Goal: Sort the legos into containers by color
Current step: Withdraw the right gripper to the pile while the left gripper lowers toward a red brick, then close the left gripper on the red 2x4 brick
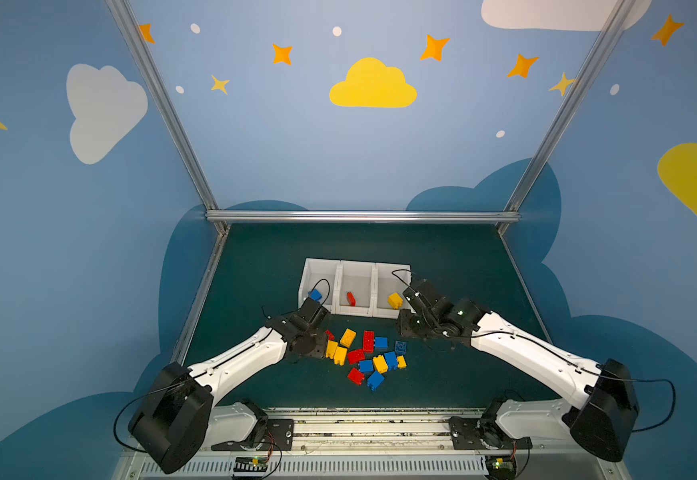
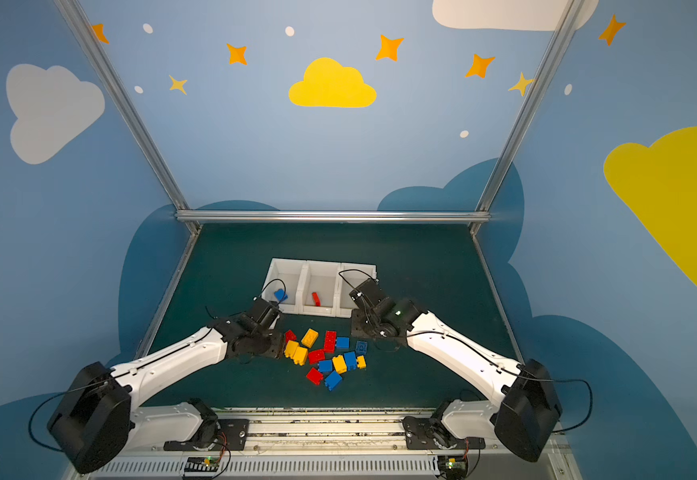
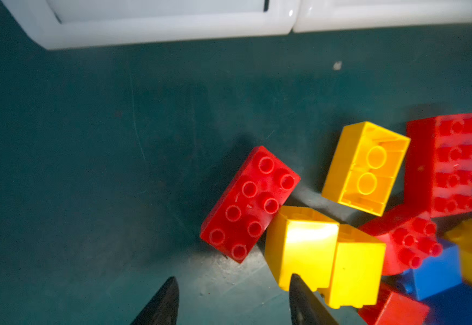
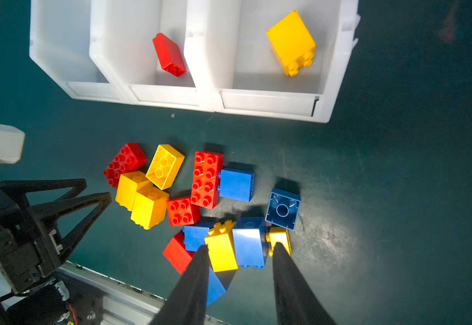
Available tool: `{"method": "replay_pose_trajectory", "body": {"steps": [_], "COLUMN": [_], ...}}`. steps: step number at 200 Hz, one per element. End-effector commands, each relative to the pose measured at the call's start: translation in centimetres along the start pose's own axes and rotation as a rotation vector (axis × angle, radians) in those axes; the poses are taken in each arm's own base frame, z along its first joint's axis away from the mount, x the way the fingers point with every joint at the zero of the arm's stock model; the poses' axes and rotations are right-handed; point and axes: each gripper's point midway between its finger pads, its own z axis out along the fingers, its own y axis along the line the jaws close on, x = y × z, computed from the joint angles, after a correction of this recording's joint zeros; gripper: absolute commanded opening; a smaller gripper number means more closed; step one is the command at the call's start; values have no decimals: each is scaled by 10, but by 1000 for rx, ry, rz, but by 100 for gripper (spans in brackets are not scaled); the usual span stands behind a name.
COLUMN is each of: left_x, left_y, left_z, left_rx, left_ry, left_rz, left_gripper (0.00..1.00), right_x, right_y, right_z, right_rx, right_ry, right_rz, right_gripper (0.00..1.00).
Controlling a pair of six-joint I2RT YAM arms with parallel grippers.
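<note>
- The left gripper [image 3: 233, 281] sits low at the pile's left edge with its jaws apart and nothing between them. One fingertip is just beside a yellow edge brick [image 3: 302, 247]; I cannot tell if it touches.
- The left bin [image 1: 311, 274] holds one blue brick [image 1: 315, 295].
- The mid bin [image 1: 357, 270] holds one red brick [image 1: 351, 298].
- The pile [image 1: 369, 353] lies on the mat [image 1: 255, 291], just near of the bins. It has about fourteen bricks, roughly four red, five yellow and five blue. Many touch, some lie on their sides, and two are upside down.
- The right bin [image 1: 392, 272] holds one yellow brick [image 1: 395, 300].
- The right gripper [image 4: 241, 246] hangs above the pile's right side, by the right bin's near corner. Its jaws are apart and it carries nothing.
- Progress, as I judge it: each colour has its bin and three bricks are sorted. Most of the job is left, since neither gripper holds a brick and the whole pile waits.
</note>
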Motion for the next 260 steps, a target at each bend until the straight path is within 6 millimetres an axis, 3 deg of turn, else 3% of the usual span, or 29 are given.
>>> {"method": "replay_pose_trajectory", "body": {"steps": [1, 82, 170, 211, 260], "left_x": [2, 3, -23, -28, -27], "left_y": [4, 0, -9, -19, -20], "left_z": [-1, 17, 35, 47, 43], "left_rx": [-39, -52, -93, -60, -44], "left_ry": [33, 69, 96, 108, 86], "left_rz": [17, 34, 99, 94, 72], "left_gripper": [63, 63, 62, 51, 37], "right_x": [0, 2, 3, 4, 3], "right_y": [-9, -11, -14, -17, -20], "right_z": [-4, -1, -2, -6, -9], "right_rx": [22, 18, 27, 35, 39], "right_ry": [-10, 4, 4, -2, -12], "right_rz": [16, 30, 41, 44, 47], "right_gripper": [39, 39, 38, 37, 33]}}
